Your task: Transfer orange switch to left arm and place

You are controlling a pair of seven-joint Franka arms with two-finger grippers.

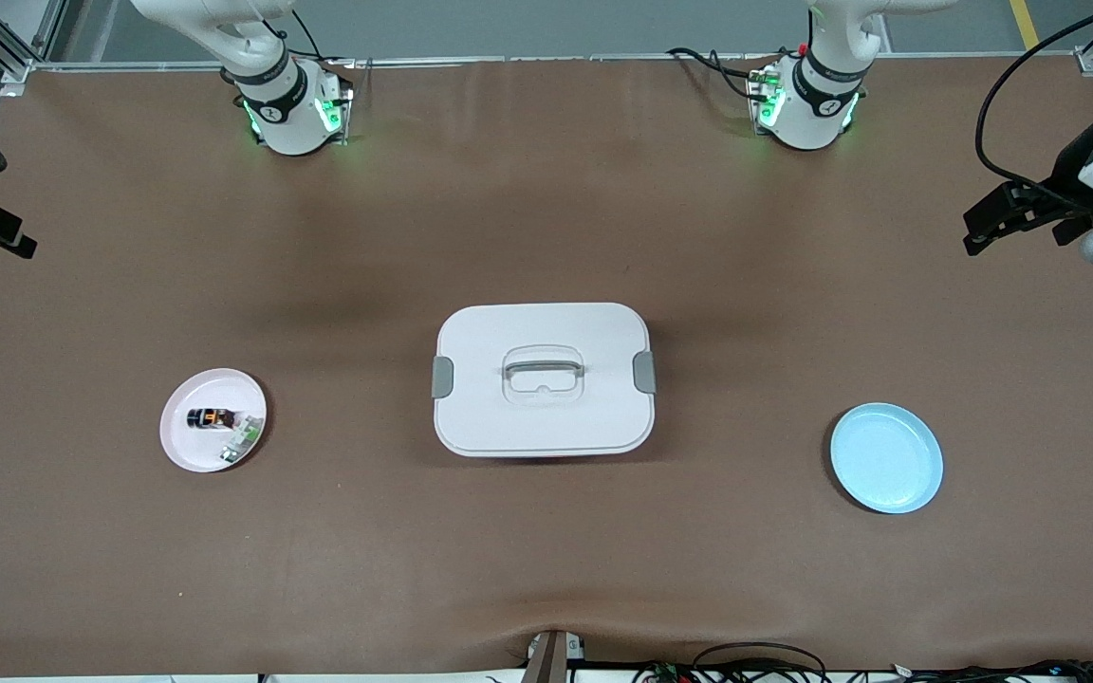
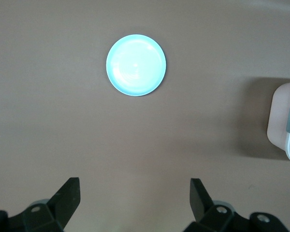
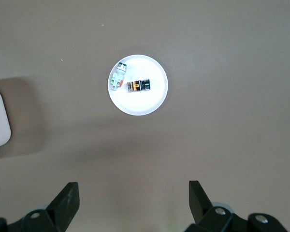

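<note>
Here's the orange switch [image 1: 210, 417], lying on its side on the pink plate [image 1: 188, 451] toward the right arm's end of the table, black at the ends with the orange band in the middle. Just beside it on the same plate sits a small green-and-white component [image 1: 241, 439], a touch nearer the front camera; whether the two touch is hard to tell. The right wrist view looks straight down on that plate and shows the switch [image 3: 138, 86] and the little component [image 3: 118, 77] side by side on it. Nothing grips the switch. The right gripper [image 3: 134, 199] hangs high over the brown table [image 1: 546, 560], its two black fingers [image 3: 67, 200] spread wide with only bare tabletop between them, holding nothing and touching nothing. In the middle of the table stands the box [image 1: 544, 379], white, lid on, grey latches at both ends and a grey handle on top, well apart from both plates. Toward the left arm's end lies the blue plate [image 1: 886, 457], with nothing on it. The left gripper [image 2: 134, 198] hovers up in the air over the table near that blue plate [image 2: 136, 65], fingers [image 2: 200, 198] also spread as wide as they go, nothing pinched, nothing touched; a corner of the box [image 2: 282, 123] shows at the edge of its view. In the front view both arms' bases [image 1: 286, 109] stand along the table's top edge.
</note>
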